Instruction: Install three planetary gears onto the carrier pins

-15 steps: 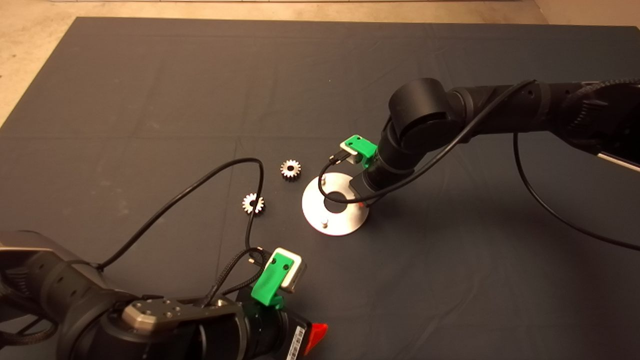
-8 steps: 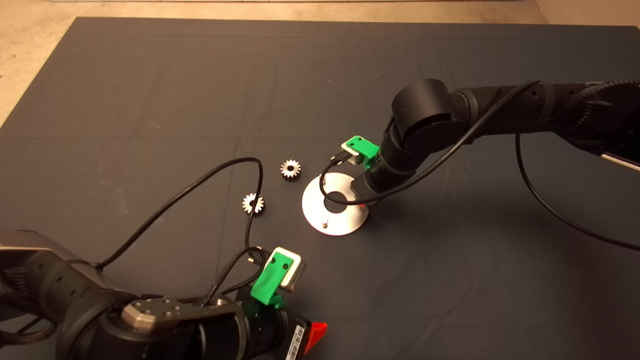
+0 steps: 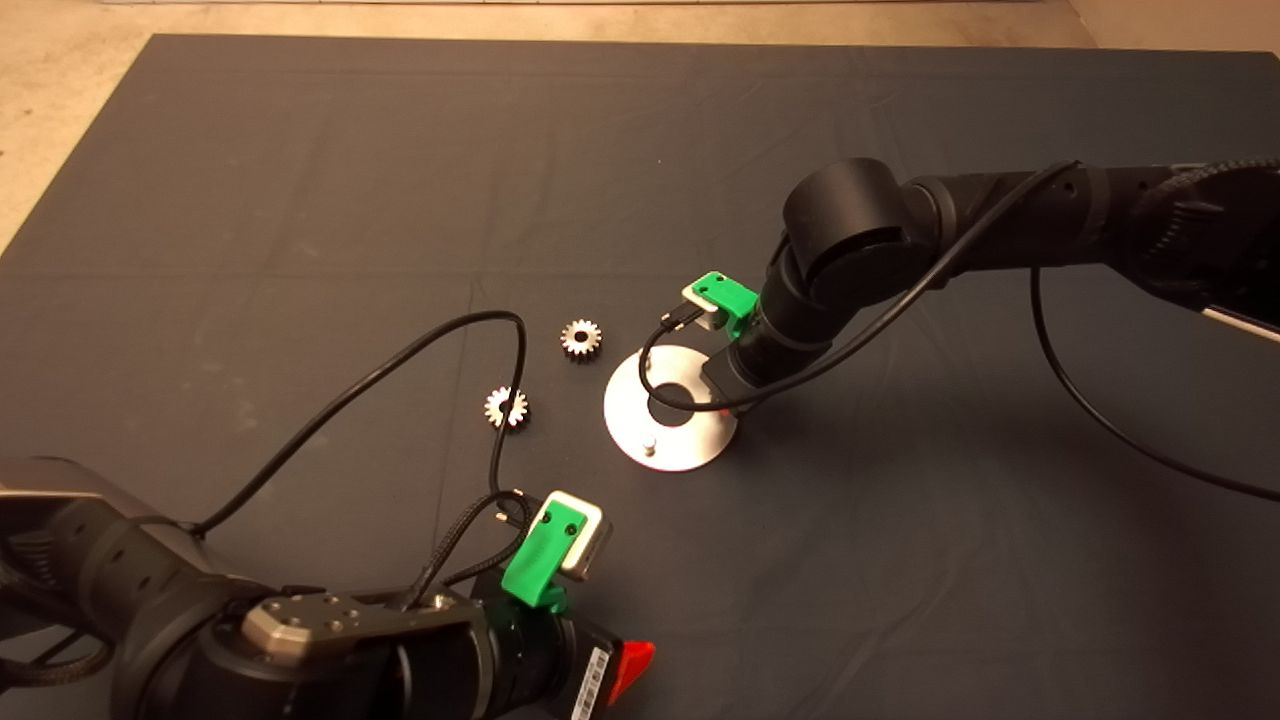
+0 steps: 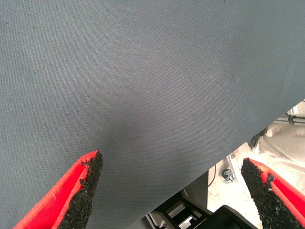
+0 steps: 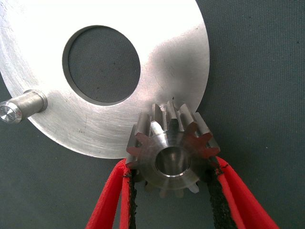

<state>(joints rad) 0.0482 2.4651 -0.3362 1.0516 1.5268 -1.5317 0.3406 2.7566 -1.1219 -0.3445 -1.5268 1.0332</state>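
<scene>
Dark grey cloth mat point(image 3: 300, 200) covers the table, with pale floor showing past its far edge. Near the middle of the mat lies the flat round shiny metal disc with a central hole point(image 3: 690, 445), and two of its short silvery cylindrical pins are plain in the head view: one on the side toward the far edge point(image 3: 647, 364) and one on the side toward the near edge point(image 3: 650, 441).

The right gripper point(image 5: 174, 191) hangs over the disc's right-hand rim, its arm reaching in from the right edge of the table. Its two red fingers point(image 5: 112, 195) are pinched narrow on a small silvery steel spur gear with a dark bore point(image 5: 170, 153), pads against opposite teeth. In the right wrist view this gear sits over the rim of the disc; whether it is on a pin cannot be told, since the gear covers that spot. One other pin point(image 5: 19, 108) stands bare at the opposite rim.

Two more small steel spur gears lie loose on the mat to the left of the disc: one point(image 3: 580, 338) close by its far-left side, the other point(image 3: 506, 407) farther left and nearer the near edge, partly crossed by a black cable point(image 3: 400, 365).

The left gripper point(image 4: 174, 191) waits near the middle of the near edge, its fingers point(image 4: 81, 191) spread wide with nothing between them.
</scene>
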